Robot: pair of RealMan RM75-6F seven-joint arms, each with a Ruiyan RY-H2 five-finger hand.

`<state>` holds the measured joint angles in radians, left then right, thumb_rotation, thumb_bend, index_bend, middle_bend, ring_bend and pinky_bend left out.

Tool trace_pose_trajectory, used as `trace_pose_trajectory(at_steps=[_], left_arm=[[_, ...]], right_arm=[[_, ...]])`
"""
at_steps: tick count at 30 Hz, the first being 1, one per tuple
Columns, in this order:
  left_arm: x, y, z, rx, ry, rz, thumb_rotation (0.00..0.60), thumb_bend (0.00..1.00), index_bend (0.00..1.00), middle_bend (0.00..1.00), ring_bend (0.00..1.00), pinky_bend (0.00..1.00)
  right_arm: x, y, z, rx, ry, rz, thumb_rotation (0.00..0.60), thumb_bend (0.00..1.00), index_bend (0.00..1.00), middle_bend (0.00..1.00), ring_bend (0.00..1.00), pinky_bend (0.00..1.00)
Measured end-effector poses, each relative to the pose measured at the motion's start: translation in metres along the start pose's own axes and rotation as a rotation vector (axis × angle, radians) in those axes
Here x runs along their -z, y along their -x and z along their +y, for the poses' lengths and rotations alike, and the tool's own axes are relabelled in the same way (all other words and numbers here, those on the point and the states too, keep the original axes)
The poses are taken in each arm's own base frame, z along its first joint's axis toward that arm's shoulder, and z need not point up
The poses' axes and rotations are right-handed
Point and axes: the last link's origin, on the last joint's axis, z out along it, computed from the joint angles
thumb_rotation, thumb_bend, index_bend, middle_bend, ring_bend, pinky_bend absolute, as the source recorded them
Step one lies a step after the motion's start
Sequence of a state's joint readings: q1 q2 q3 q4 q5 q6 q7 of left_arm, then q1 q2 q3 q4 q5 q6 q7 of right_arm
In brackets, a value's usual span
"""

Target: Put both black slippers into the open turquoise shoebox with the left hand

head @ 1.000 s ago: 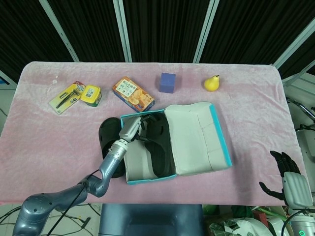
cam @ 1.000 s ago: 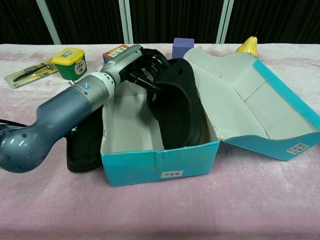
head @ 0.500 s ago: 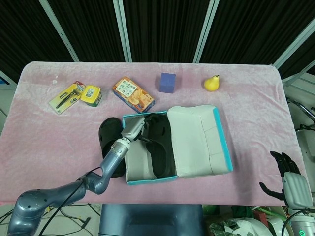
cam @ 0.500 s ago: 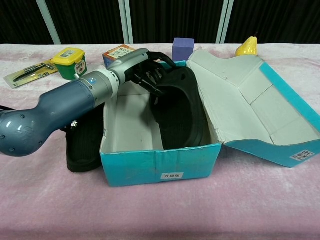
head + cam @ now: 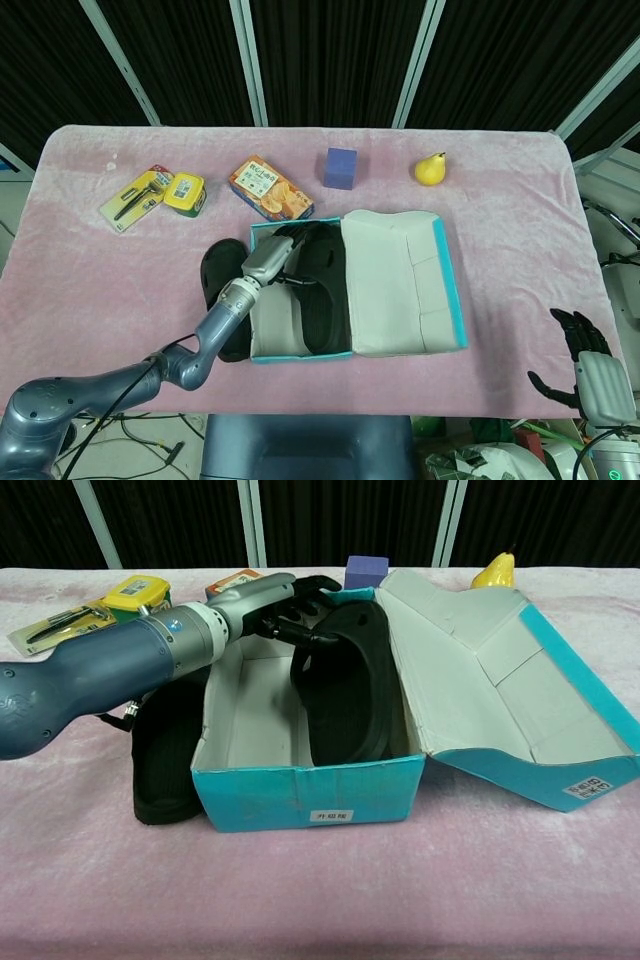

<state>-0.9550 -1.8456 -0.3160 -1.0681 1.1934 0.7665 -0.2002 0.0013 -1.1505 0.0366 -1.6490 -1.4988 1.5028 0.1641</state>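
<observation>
Chest view puts the turquoise shoebox (image 5: 305, 805) nearest, its front wall facing the camera with a small white label, its lid (image 5: 500, 695) folded out to the right and resting on the pink table cover (image 5: 320, 900). One black slipper (image 5: 345, 695) lies inside the box, tilted, leaning against the right inner wall. The left hand (image 5: 275, 605) reaches in over the box's back left corner, its dark fingers (image 5: 300, 615) curled at the slipper's upper end; whether they grasp the slipper or only touch it cannot be told. The other black slipper (image 5: 165, 755) lies on the cover just beside the box's left wall, partly under the grey-blue left arm (image 5: 100, 675).

Head view shows the right hand (image 5: 590, 375) low at the frame's right edge, off the table, fingers apart and holding nothing. Farther back on the table, from left to right, sit a yellow blister pack with a dark tool (image 5: 135, 198), a yellow-lidded tub (image 5: 185, 192), an orange snack box (image 5: 270, 190), a purple cube (image 5: 340, 167) and a yellow pear (image 5: 430, 168), the snack box nearly touching the shoebox's back edge.
</observation>
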Motion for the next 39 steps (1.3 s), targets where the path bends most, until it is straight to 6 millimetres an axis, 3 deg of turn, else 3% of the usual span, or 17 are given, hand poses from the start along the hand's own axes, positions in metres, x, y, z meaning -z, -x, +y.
trace_pose_trajectory(at_steps=[10,21,22,25,27,29,34,39], left_arm=[[0.009,-0.01,-0.002,-0.123,-0.011,-0.057,0.324,0.0,0.0,0.0,0.0,0.0],[0.016,-0.014,0.006,-0.116,-0.044,-0.105,0.325,0.0,0.0,0.0,0.0,0.0],[0.017,-0.016,0.008,-0.111,-0.041,-0.102,0.309,0.0,0.0,0.0,0.0,0.0],[0.02,-0.021,0.014,-0.109,-0.026,-0.081,0.172,0.0,0.01,0.02,0.0,0.0],[0.022,-0.025,0.017,-0.106,-0.016,-0.053,0.059,0.0,0.08,0.12,0.03,0.0],[0.025,-0.031,0.02,-0.105,-0.003,-0.01,0.006,0.0,0.14,0.19,0.08,0.0],[0.033,-0.042,0.025,-0.147,0.039,0.103,0.0,0.0,0.18,0.25,0.09,0.01],[0.035,-0.038,0.028,-0.208,0.053,0.109,0.0,0.0,0.17,0.25,0.09,0.01]], right_arm=[[0.001,0.0,-0.001,0.001,-0.001,0.003,0.6,0.13,0.12,0.1,0.0,0.1],[0.001,-0.001,-0.002,0.001,-0.001,0.004,0.6,0.13,0.12,0.1,0.0,0.1],[0.001,-0.001,-0.002,0.001,-0.001,0.004,0.6,0.13,0.12,0.1,0.0,0.1],[0.001,0.0,-0.002,0.002,-0.002,0.001,0.6,0.13,0.12,0.1,0.0,0.1],[0.0,0.0,-0.002,0.001,-0.004,-0.001,0.6,0.13,0.12,0.1,0.0,0.1],[-0.001,0.001,-0.001,0.001,-0.005,-0.003,0.6,0.13,0.12,0.1,0.0,0.1],[-0.002,0.001,-0.001,0.0,-0.008,-0.006,0.6,0.13,0.12,0.1,0.0,0.1],[-0.002,0.002,0.0,-0.004,-0.008,-0.008,0.6,0.13,0.12,0.1,0.0,0.1]])
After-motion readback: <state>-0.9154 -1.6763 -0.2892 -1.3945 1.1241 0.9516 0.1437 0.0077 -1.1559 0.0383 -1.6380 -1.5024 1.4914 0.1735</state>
